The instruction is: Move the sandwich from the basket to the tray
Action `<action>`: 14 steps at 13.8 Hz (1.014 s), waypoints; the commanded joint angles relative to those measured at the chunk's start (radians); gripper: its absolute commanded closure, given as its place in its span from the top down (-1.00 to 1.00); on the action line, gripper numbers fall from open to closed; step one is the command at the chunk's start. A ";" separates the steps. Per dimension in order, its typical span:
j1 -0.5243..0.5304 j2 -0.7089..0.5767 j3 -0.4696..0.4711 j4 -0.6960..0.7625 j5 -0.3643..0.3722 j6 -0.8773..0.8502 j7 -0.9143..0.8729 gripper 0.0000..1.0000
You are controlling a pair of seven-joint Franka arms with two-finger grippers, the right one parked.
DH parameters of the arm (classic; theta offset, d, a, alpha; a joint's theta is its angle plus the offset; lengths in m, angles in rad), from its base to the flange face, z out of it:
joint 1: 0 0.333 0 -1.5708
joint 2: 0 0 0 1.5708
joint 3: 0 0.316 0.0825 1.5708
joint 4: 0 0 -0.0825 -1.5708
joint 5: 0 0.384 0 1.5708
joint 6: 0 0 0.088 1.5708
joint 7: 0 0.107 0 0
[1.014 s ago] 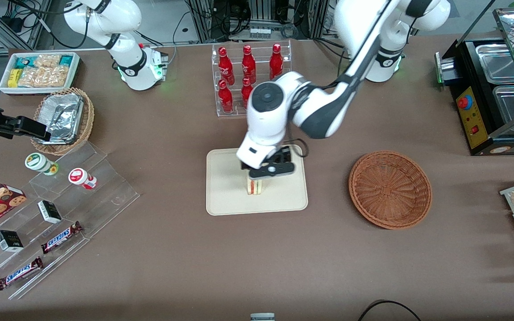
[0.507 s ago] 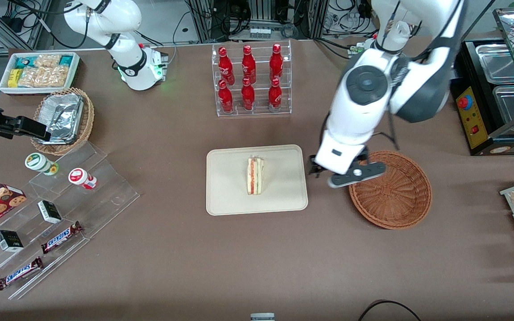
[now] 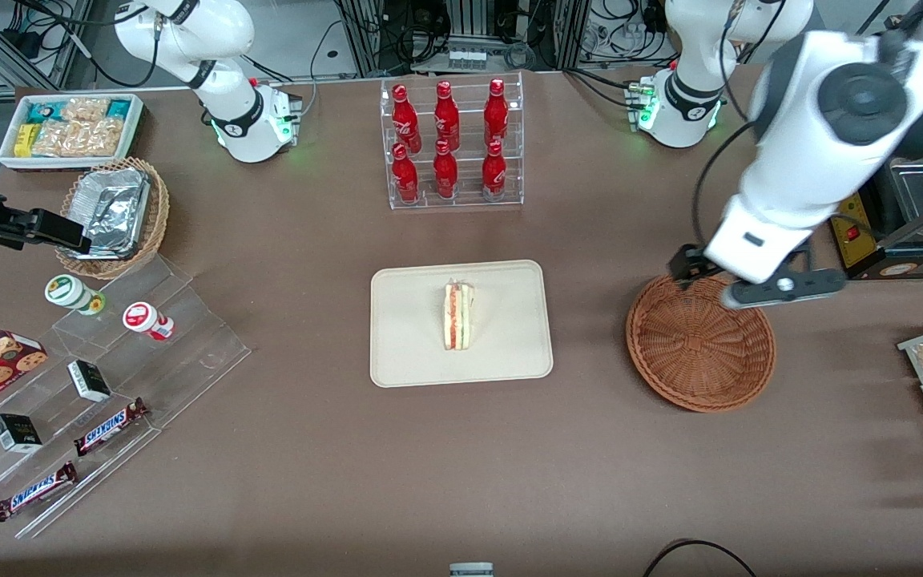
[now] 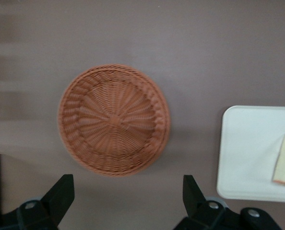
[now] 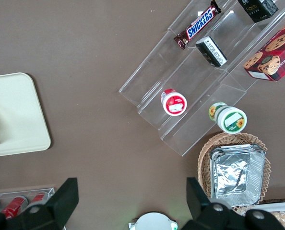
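The sandwich (image 3: pixel 458 316) rests on the tray (image 3: pixel 405 353), well apart from the gripper (image 3: pixel 754 287), which hangs spread wide and empty above the basket (image 3: pixel 700 353), so delivery looks complete.

The round reddish-brown woven wicker basket (image 3: pixel 700 343) looks rough, the flat cream plastic tray (image 3: pixel 413 336) smooth and matt, the open black gripper (image 4: pixel 125 194) hovering above the basket on the plain brown tabletop (image 3: pixel 461 465).
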 commanded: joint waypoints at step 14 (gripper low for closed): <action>0.200 -0.078 -0.011 0.034 -0.047 -0.101 0.378 1.00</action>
